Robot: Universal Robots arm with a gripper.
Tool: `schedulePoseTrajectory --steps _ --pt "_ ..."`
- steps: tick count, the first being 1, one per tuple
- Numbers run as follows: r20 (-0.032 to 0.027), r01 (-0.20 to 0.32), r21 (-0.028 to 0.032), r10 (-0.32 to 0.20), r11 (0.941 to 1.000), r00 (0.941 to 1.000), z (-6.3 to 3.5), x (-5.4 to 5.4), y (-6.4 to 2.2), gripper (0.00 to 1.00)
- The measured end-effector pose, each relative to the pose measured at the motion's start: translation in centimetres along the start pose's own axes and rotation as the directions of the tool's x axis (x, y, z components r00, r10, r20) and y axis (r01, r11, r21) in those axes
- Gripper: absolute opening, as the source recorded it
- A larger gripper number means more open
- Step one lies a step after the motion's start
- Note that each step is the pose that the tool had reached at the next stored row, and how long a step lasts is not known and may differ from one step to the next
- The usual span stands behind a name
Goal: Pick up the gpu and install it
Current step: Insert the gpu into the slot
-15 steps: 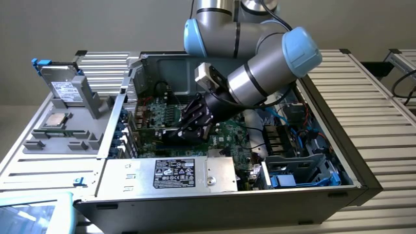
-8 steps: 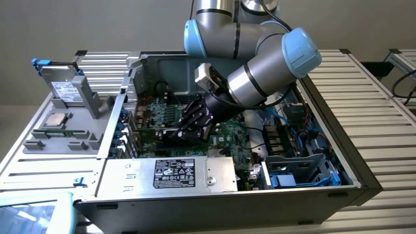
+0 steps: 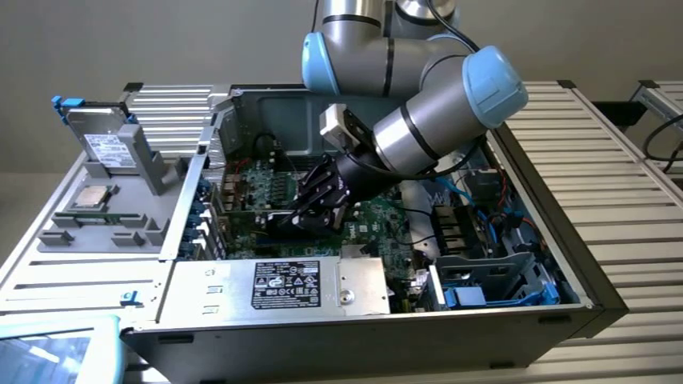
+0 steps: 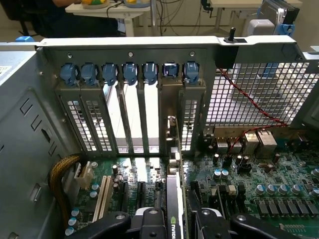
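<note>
exterior view: open grey sheet-metal case (image 3: 353, 344) on its side holds green motherboard (image 3: 256, 180) and boxy silver power supply (image 3: 283, 286); black gripper (image 3: 309, 214) reaches inside, above the board | wrist view: gripper pinches the gpu (image 4: 172, 199), a thin black card seen edge-on, upright over the motherboard, its silver bracket beside perforated slot covers (image 4: 82, 124) under blue clips (image 4: 129, 73)

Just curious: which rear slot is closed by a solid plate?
The slot in line with the gripped gpu; the others stand open or carry perforated covers.
</note>
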State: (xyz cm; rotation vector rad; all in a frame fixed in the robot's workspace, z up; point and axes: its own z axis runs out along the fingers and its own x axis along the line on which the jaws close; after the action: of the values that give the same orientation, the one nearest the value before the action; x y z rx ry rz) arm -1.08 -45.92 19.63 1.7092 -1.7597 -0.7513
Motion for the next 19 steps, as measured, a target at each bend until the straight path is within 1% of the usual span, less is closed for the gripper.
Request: schedulePoseTrajectory --steps 19 --pt "0.0000 0.000 0.0001 0.000 1.0000 1.0000 0.14 -0.08 0.08 0.27"
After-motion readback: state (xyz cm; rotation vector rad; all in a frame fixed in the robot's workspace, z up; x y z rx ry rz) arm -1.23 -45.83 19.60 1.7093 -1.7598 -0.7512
